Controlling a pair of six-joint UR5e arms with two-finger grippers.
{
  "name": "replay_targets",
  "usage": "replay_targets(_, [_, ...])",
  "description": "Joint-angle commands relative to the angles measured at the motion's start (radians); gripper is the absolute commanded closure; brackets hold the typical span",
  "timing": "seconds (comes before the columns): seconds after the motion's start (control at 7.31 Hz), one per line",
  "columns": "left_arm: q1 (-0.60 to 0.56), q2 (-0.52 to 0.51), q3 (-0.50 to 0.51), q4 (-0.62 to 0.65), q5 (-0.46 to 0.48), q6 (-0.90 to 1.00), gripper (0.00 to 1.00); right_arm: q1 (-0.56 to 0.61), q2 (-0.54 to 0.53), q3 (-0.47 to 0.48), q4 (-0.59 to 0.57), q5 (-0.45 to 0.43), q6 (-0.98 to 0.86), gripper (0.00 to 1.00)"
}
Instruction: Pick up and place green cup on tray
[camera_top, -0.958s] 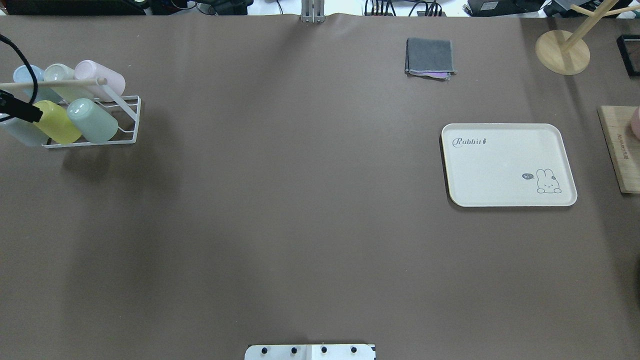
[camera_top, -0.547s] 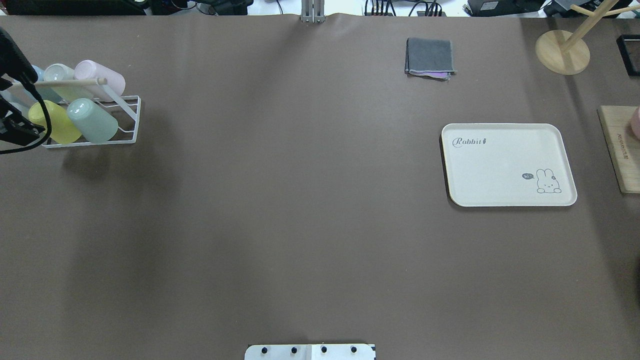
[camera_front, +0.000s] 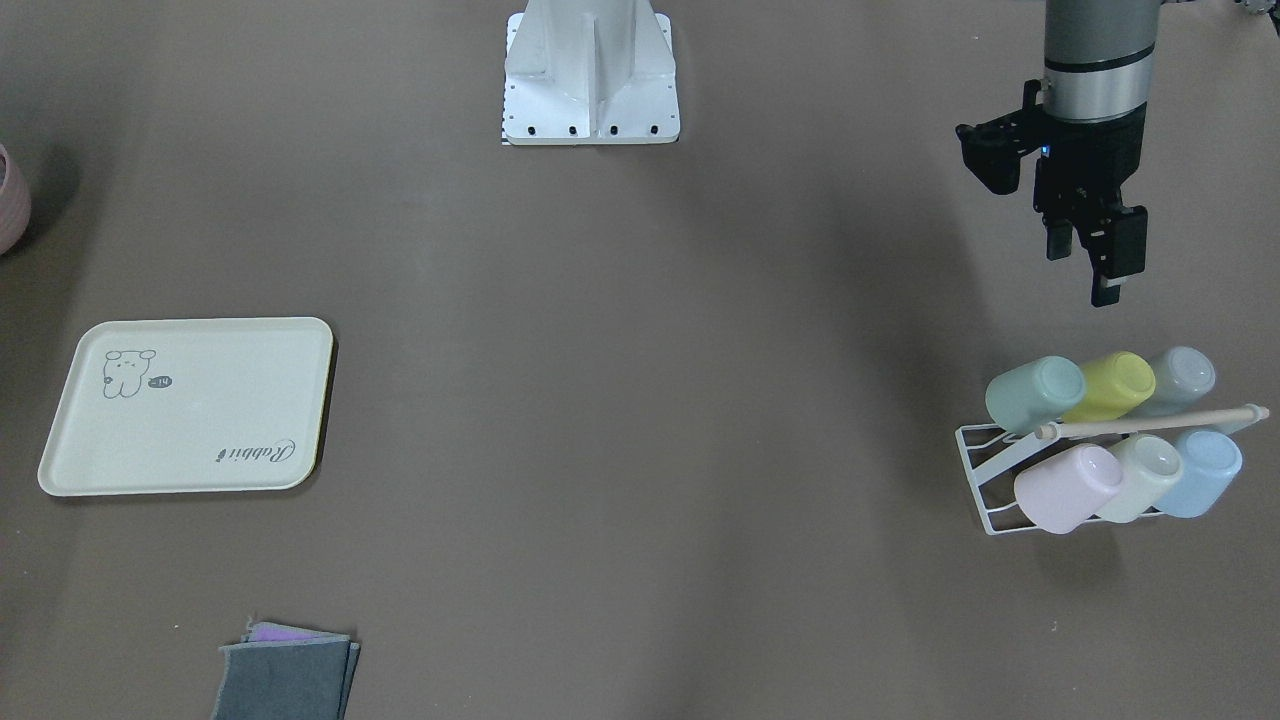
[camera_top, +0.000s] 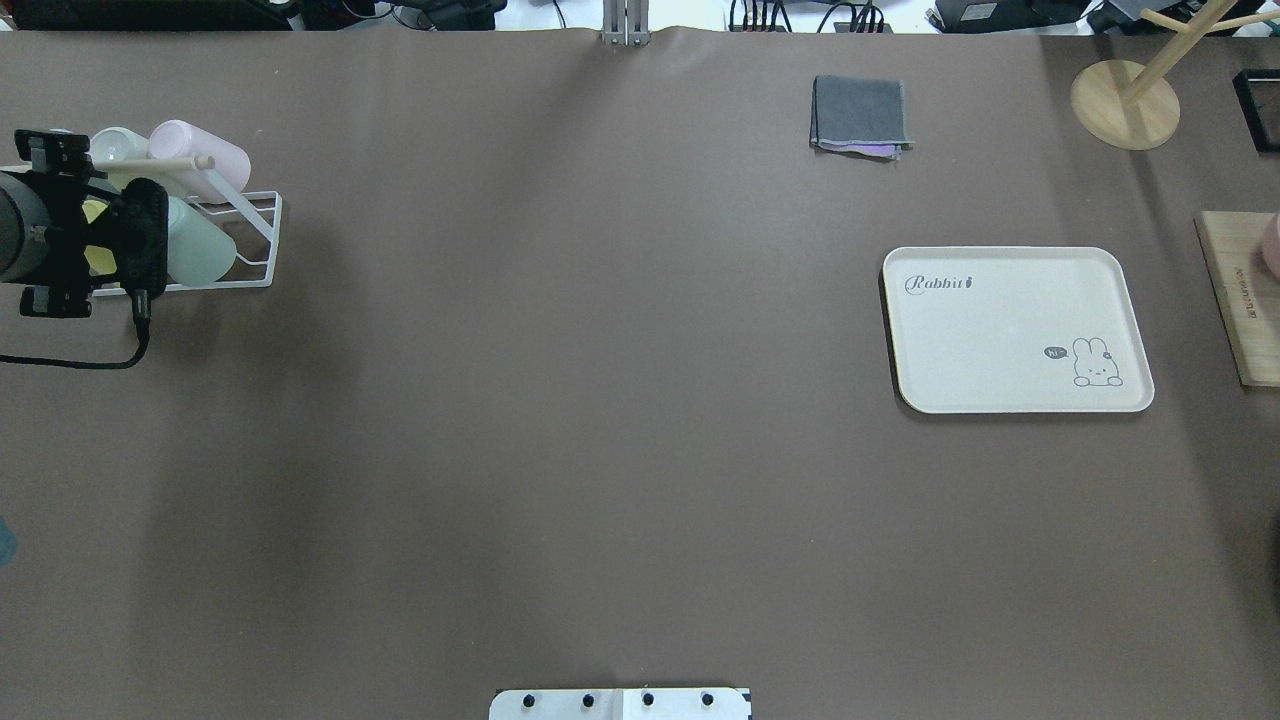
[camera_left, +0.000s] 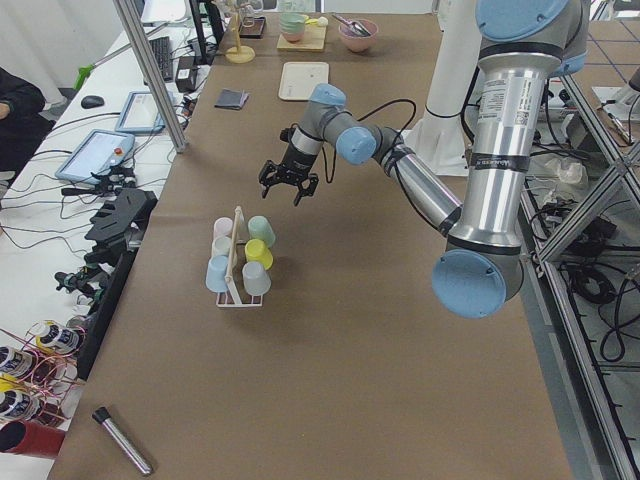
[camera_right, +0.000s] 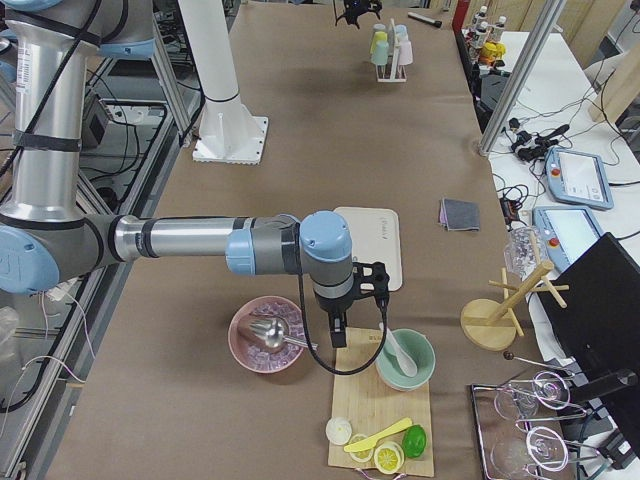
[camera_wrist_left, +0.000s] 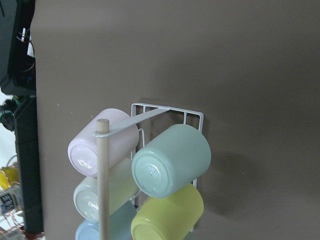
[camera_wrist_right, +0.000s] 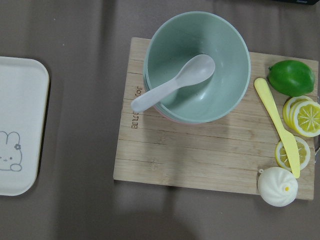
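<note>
The green cup (camera_front: 1035, 392) hangs upside down, tilted, in a white wire rack (camera_front: 975, 455), at the end of the row nearer the robot; it also shows in the left wrist view (camera_wrist_left: 172, 161) and the overhead view (camera_top: 205, 245). My left gripper (camera_front: 1082, 268) is open and empty and hangs in the air above the rack's robot side, apart from the cups; from overhead (camera_top: 55, 225) it covers part of the rack. The cream tray (camera_top: 1000, 330) lies flat far across the table. My right gripper (camera_right: 340, 322) hovers by a cutting board; I cannot tell whether it is open or shut.
The rack also holds a yellow-green cup (camera_front: 1108, 385), a grey-blue cup (camera_front: 1180, 378), a pink cup (camera_front: 1065, 488), a whitish-green cup (camera_front: 1140, 475) and a blue cup (camera_front: 1205, 470) under a wooden rod (camera_front: 1150, 422). A grey cloth (camera_top: 860, 115), wooden stand (camera_top: 1125, 100) and board with bowl (camera_wrist_right: 197, 65) lie near the tray.
My left arm has come in from the left edge and now hangs over the rack, covering the yellow-green cup and part of the green cup from overhead. The cups and tray have not moved.
</note>
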Motion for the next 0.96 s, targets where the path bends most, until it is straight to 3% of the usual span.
replay_targets(0.0, [0.114, 0.010, -0.018, -0.001, 0.268, 0.258, 0.02, 0.002, -0.007, 0.001, 0.034, 0.004, 0.002, 0.00])
replay_targets(0.14, [0.158, 0.069, -0.007, -0.042, 0.383, 0.322, 0.02, 0.002, -0.005, 0.002, 0.034, 0.004, 0.003, 0.00])
replay_targets(0.27, [0.207, 0.150, 0.063, -0.182, 0.515, 0.344, 0.02, 0.002, -0.001, 0.002, 0.034, 0.003, 0.009, 0.00])
replay_targets(0.41, [0.247, 0.166, 0.121, -0.264, 0.619, 0.429, 0.02, 0.002, 0.004, 0.001, 0.034, 0.004, 0.011, 0.00])
replay_targets(0.55, [0.252, 0.166, 0.154, -0.320, 0.640, 0.585, 0.02, 0.000, 0.010, 0.001, 0.031, 0.025, 0.011, 0.00])
replay_targets(0.68, [0.249, 0.166, 0.218, -0.410, 0.640, 0.644, 0.02, 0.000, 0.024, -0.028, 0.029, 0.091, 0.014, 0.00])
replay_targets(0.82, [0.249, 0.157, 0.267, -0.437, 0.642, 0.646, 0.02, -0.016, 0.057, -0.059, 0.032, 0.101, 0.009, 0.00])
